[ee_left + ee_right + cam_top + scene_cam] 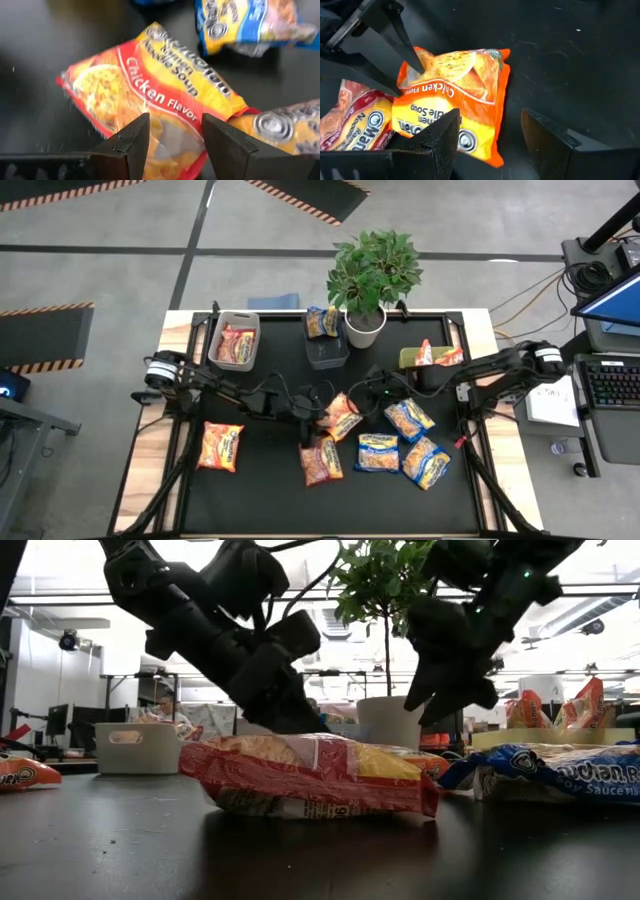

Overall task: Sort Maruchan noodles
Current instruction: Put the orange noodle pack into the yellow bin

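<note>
An orange Chicken Flavor packet (pixel 342 417) lies mid-tabletop (pixel 270 480), long axis diagonal, one end toward the left end effector (pixel 318 420). That end effector's fingers (pixel 132 145) straddle the packet's edge, part open, whether gripping I cannot tell. The right end effector (pixel 378 392) hangs just beside the same packet, jaws apart and empty. Loose on the tabletop are six packets: three blue-and-yellow, three orange or red. Three bins each hold packets.

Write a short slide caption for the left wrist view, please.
Left end effector, open, over a chicken-flavour noodle packet on the black table.
</note>
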Controlling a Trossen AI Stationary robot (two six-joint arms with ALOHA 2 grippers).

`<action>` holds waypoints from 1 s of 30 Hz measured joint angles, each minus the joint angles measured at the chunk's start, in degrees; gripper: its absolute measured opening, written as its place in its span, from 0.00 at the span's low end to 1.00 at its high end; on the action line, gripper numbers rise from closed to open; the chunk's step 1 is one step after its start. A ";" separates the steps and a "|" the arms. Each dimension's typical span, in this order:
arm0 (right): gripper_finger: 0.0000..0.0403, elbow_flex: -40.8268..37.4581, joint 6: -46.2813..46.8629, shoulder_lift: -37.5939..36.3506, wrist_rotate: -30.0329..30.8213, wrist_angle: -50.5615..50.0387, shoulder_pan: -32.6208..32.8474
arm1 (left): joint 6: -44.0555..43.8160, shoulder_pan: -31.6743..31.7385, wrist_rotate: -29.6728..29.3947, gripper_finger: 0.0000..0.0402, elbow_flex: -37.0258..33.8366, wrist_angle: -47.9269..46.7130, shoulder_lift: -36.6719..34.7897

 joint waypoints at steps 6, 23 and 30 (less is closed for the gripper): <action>0.50 -0.02 -0.25 4.91 -6.32 4.53 -1.79 | -0.99 0.04 -0.01 0.40 -0.04 -4.03 0.09; 0.50 0.02 1.67 14.23 -16.90 19.80 -5.01 | -3.23 0.07 -0.67 0.40 -3.59 0.43 0.07; 0.50 0.51 3.36 17.54 -19.03 22.52 -5.43 | -3.98 0.04 -1.36 0.40 -3.65 0.67 0.09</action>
